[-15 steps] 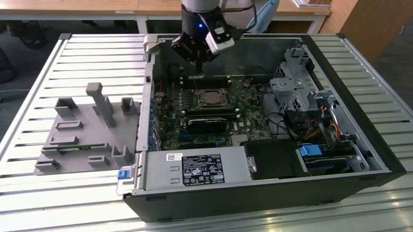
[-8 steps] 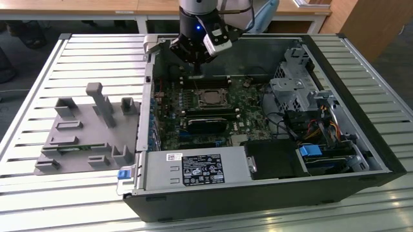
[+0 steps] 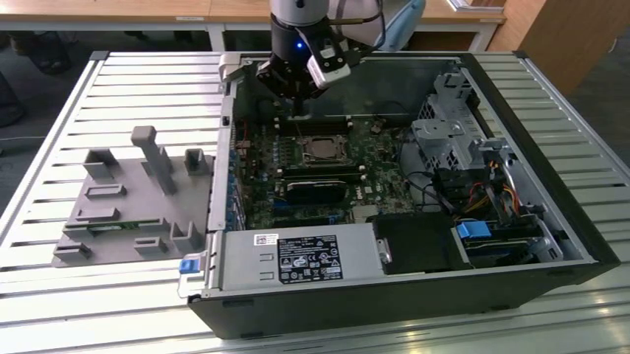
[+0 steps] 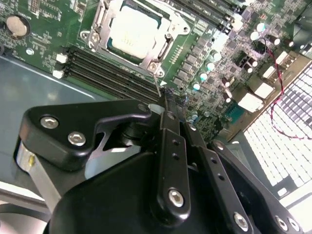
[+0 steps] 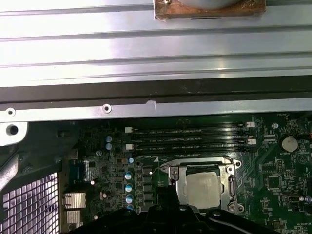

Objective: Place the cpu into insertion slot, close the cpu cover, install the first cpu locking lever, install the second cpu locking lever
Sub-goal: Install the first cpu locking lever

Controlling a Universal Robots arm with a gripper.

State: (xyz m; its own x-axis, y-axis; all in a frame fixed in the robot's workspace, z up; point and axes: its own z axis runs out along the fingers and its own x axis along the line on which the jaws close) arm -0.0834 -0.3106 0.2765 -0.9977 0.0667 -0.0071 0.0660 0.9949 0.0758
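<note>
The cpu [image 3: 320, 150] lies flat in the insertion slot on the green motherboard, its dull silver top facing up [image 4: 130, 30] [image 5: 202, 187]. The cpu cover [image 4: 168, 44] [image 5: 178, 187], a silver frame, lies down around the chip. A thin metal locking lever [image 4: 157, 83] rises from the socket corner to my fingertips. My gripper [image 3: 295, 110] [image 4: 165, 97] hangs over the memory slots just behind the socket, fingers shut together. Whether the lever is pinched between them or only touches them I cannot tell.
Black memory slots [image 4: 112, 68] [image 5: 190, 139] run between the socket and the case's rear wall [image 5: 146, 73]. A drive cage [image 3: 453, 140] and cables stand to the exterior view's right. A power supply [image 3: 295, 258] lies at the front. A grey fixture [image 3: 128, 199] sits outside the case.
</note>
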